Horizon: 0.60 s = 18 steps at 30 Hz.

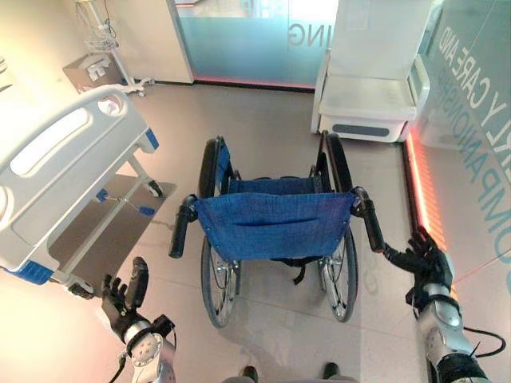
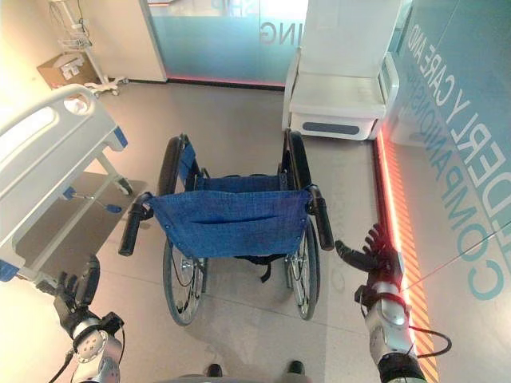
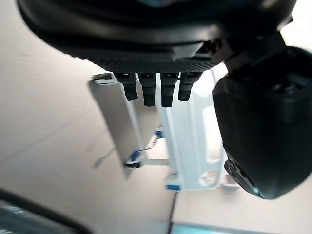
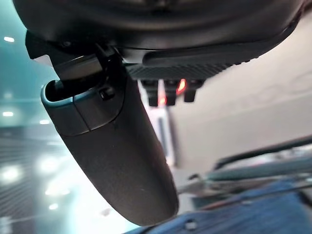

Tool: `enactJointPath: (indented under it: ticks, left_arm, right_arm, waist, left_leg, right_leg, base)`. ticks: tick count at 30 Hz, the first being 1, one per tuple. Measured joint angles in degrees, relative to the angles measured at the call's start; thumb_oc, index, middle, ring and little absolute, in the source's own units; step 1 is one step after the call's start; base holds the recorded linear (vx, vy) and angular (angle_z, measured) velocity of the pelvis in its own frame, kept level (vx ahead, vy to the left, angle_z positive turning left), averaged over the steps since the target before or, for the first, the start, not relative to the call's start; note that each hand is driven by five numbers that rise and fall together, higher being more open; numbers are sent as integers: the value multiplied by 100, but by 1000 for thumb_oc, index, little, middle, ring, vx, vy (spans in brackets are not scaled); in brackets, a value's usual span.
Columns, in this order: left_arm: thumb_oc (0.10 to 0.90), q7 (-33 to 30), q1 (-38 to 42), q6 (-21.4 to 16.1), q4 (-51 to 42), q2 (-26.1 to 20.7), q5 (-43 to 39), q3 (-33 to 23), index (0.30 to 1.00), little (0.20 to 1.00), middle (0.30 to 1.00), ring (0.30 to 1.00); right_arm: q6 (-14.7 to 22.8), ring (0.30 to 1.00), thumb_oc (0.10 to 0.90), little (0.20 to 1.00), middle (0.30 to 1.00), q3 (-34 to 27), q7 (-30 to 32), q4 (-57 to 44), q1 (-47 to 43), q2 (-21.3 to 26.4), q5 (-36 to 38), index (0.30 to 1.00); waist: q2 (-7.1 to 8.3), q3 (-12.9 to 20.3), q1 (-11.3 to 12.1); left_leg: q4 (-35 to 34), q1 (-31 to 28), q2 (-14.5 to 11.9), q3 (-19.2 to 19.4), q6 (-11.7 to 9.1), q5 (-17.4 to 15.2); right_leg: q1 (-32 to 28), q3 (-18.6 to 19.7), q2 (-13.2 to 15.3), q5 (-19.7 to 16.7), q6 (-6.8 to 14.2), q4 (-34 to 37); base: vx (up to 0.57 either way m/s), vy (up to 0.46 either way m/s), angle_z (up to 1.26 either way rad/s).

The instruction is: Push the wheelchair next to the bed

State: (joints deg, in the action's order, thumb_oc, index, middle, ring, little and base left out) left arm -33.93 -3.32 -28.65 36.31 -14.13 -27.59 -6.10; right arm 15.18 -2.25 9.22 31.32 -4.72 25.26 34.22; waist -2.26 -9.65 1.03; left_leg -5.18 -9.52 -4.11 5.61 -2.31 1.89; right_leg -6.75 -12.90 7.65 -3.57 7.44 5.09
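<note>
The wheelchair (image 1: 274,231) stood with its back to the robot, the bed (image 1: 60,179) off to its left across open floor. The right hand (image 1: 424,255), open and empty, reached just beside the right grip (image 1: 373,227); the left hand (image 1: 125,299), also open and empty, hung well short of the left grip (image 1: 180,230)
</note>
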Motion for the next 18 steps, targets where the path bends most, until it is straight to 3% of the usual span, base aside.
enactJointPath:
  ticks: [3, 7, 11, 18]
  left_arm:
    - [800, -242, 122, -38, -381, -97, 474, -121, 900, 900, 900, 900]
    - [800, -116, 265, -34, -794, -467, 526, -119, 900, 900, 900, 900]
    - [800, 433, 455, 215, -1466, -928, 673, -85, 900, 900, 900, 900]
    - [800, 1758, 520, 902, -2077, -1118, 940, 43, 900, 900, 900, 900]
  right_arm:
    - [2, 900, 800, 900, 900, 1, 115, -409, -53, 19, -9, 900]
    - [-34, 900, 800, 900, 900, 12, 357, -900, -186, 88, -150, 900]
    - [-230, 900, 800, 900, 900, 18, 513, -1385, -411, 318, -470, 900]
    - [-579, 900, 800, 900, 900, 36, 392, -2189, -389, 432, -735, 900]
  waist:
    - [-8, -1, 0]
    - [-45, -20, -3]
    - [-84, -38, 3]
    - [-127, -56, 5]
  left_leg:
    - [0, 13, -1, -11, 1, 0]
    - [0, 43, -19, -23, 1, 0]
    - [1, 60, -19, -32, 0, 1]
    - [2, 152, 0, -41, -1, 2]
  right_leg:
    - [7, 2, 3, 0, 0, 1]
    - [28, -4, 6, 0, 0, 2]
    - [35, -10, 0, 0, 0, 2]
    - [127, 2, -7, 0, 1, 0]
  base:
    - [-23, 7, 1]
    - [-8, 2, 1]
    - [-27, -3, 1]
    - [-13, -9, 0]
